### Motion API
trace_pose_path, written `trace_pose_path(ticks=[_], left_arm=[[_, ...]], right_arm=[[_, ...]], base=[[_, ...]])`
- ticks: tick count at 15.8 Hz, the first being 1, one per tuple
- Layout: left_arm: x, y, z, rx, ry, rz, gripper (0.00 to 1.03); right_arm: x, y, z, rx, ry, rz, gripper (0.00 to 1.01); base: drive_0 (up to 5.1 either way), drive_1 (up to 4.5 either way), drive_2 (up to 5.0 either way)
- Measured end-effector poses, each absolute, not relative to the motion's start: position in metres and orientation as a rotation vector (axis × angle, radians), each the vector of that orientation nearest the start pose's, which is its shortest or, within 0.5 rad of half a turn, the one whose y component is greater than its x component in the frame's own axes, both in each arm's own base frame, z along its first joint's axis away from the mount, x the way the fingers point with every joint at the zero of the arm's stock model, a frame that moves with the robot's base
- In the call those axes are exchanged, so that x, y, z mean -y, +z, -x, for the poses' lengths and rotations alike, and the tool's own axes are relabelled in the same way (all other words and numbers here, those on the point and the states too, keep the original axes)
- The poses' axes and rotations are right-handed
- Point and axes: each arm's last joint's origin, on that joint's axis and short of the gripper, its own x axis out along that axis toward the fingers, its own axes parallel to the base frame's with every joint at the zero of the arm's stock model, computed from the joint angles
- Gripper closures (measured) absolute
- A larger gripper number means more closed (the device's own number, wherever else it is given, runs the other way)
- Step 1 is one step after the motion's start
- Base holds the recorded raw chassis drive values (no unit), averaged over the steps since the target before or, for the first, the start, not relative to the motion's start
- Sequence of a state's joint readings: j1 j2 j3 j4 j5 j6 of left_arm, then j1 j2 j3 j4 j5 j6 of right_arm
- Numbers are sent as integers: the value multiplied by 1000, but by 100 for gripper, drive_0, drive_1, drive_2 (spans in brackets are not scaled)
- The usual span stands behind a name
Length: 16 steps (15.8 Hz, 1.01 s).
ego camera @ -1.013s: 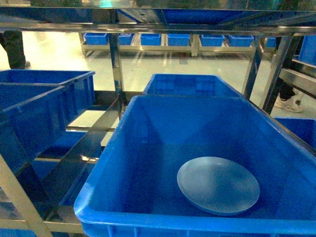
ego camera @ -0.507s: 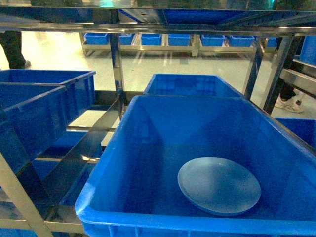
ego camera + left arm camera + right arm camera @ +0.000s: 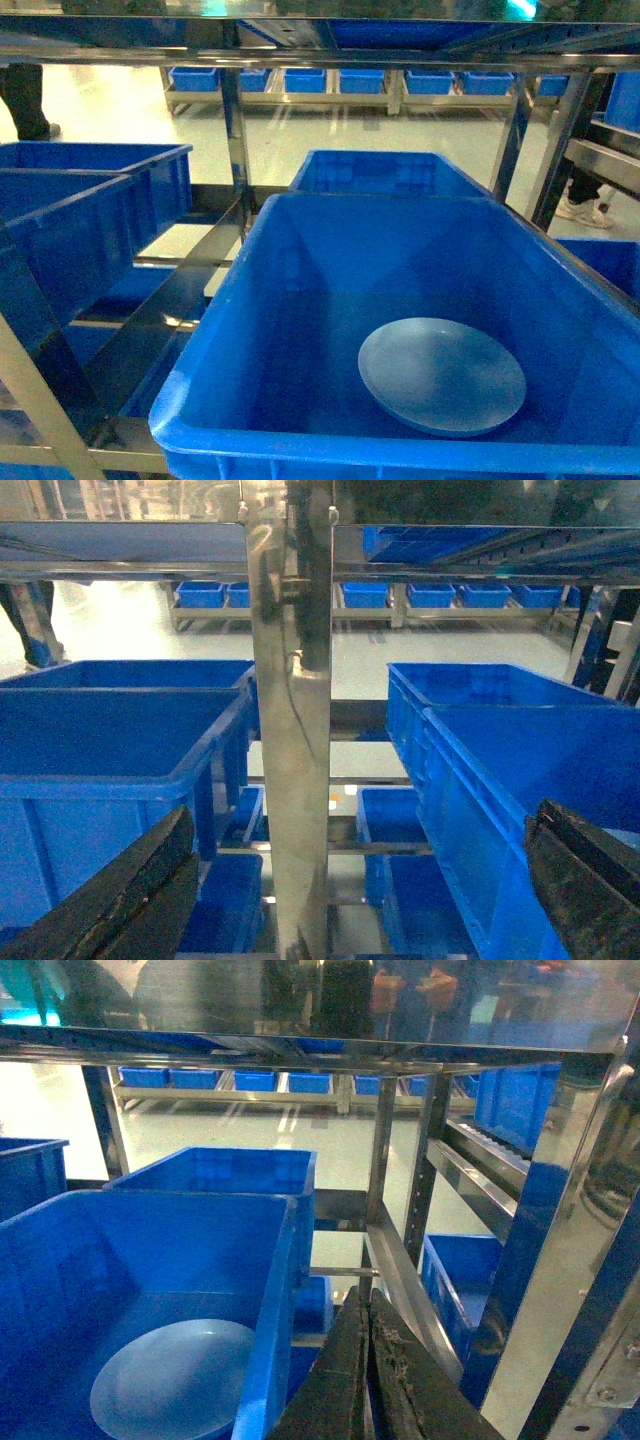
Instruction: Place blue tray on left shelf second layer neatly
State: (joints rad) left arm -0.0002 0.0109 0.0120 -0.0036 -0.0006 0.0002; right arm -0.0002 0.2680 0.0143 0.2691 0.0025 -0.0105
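The blue tray (image 3: 442, 376) is a pale round dish lying flat on the floor of a large deep blue crate (image 3: 215, 335), toward its right front. The right wrist view shows the tray (image 3: 175, 1380) at lower left, behind the crate wall. My right gripper (image 3: 363, 1300) is shut with nothing in it, just right of that wall and outside the crate. My left gripper (image 3: 365, 810) is open and empty, facing a steel post (image 3: 295, 730) of the rack. The left shelf (image 3: 165, 300) shows as shiny rails left of the crate. Neither gripper shows in the head view.
Two dark-blue crates (image 3: 80, 215) stand on the left bay, and another crate (image 3: 385, 172) sits behind the big one. A steel beam (image 3: 320, 55) runs overhead. More crates (image 3: 230, 900) lie on the tier below. A slanting steel rail (image 3: 405, 1280) passes right of my right gripper.
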Motion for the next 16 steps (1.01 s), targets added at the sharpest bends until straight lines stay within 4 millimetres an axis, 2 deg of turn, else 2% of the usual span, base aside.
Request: trace_pose_path(ticks=[12,13,16], left_arm=[[0,166,-98,-2,0,0,5],[0,166,-98,-2,3,0,5],[0,166,-98,-2,0,-1,5]], right_arm=[[0,167,-104,-17,-3,8,97],[0,167,-98,-6,-2,8,85],[0,168,-97,11,0,8,48]], base=[[0,0,0],[0,0,0],[0,0,0]])
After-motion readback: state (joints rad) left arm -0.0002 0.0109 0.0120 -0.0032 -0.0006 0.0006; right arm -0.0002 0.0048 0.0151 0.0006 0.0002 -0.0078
